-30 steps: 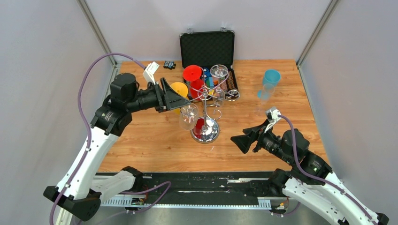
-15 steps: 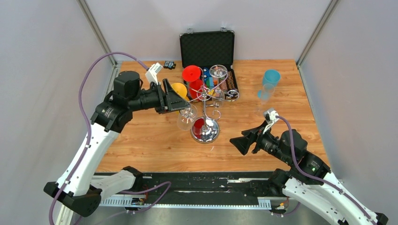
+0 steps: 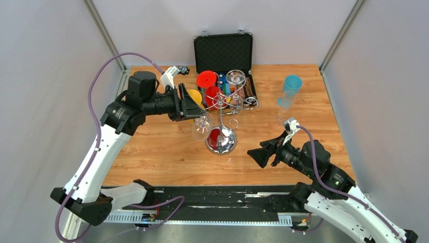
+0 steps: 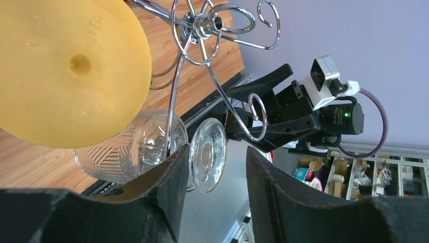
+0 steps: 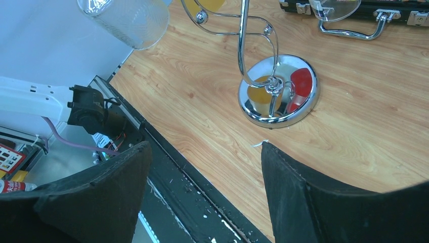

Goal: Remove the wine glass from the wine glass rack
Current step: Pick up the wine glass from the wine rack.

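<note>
The chrome wine glass rack [image 3: 221,140] stands mid-table, its round base also in the right wrist view [image 5: 278,96] and its wire hub in the left wrist view [image 4: 202,23]. A clear cut-pattern wine glass [image 3: 202,126] hangs bowl-down from a near-left arm. My left gripper [image 3: 200,112] is level with the glass's top. Its jaws are open around the round foot [image 4: 207,154], which lies close to the left finger [image 4: 174,167] with a gap to the right one. My right gripper [image 3: 254,154] hovers open and empty to the right of the base.
A yellow glass [image 3: 194,96], a red glass [image 3: 207,79] and another clear glass [image 3: 236,77] hang on the rack's other arms. An open black case [image 3: 222,50] stands behind it. A blue glass [image 3: 292,83] stands at the back right.
My left arm has barely moved at the rack, and its jaws have narrowed around the clear glass's foot. The hanging glass shifted slightly. The right arm has barely moved.
</note>
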Controlling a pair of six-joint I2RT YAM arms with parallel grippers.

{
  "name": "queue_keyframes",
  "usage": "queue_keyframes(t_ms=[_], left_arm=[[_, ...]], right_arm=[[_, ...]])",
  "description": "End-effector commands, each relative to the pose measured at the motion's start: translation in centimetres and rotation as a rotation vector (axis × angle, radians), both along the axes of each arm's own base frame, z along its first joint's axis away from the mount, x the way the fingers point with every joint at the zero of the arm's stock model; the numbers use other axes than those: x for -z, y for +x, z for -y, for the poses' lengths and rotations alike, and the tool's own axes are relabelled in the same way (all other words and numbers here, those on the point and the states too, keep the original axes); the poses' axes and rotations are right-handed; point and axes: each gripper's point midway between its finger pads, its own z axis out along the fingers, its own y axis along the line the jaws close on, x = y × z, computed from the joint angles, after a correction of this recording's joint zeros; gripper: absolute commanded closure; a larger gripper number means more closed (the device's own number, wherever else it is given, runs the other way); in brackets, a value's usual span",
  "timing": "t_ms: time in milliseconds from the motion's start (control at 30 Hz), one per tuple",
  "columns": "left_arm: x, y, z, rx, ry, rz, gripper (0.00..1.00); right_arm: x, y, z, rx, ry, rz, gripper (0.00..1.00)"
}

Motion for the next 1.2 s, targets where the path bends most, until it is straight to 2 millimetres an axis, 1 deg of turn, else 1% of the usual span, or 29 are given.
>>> queue_keyframes(t_ms=[0,267,567,700,933,1167], left_arm=[[2.7,-1.0,-0.3,0.026,0.100,-0.097,0.47],[3.5,-1.1,-0.3,0.044,0.148,-0.128,0.49],[4.4,-1.4,-0.4,0.076,0.182,-0.159,0.59],[4.1,-1.7,-0.5,0.085,0.189,-0.157,0.64],[2.9,-2.3,-1.2,0.083,0.204,-0.137,0.64],[2.5,-2.8,-1.2,0.091,0.192,-0.136,0.64]], right_arm=[[-1.4,0.0,-0.1,-0.009,0.043,0.050,0.22],[-1.0,0.0,-0.1,-0.008,0.044,0.050,0.22],[-0.8,0.1,-0.1,-0.005,0.042,0.053,0.22],[-0.8,0.1,-0.1,-0.003,0.043,0.054,0.22],[-0.8,0.1,-0.1,-0.004,0.048,0.048,0.22],[-0.9,0.0,-0.2,-0.007,0.057,0.045,0.22]])
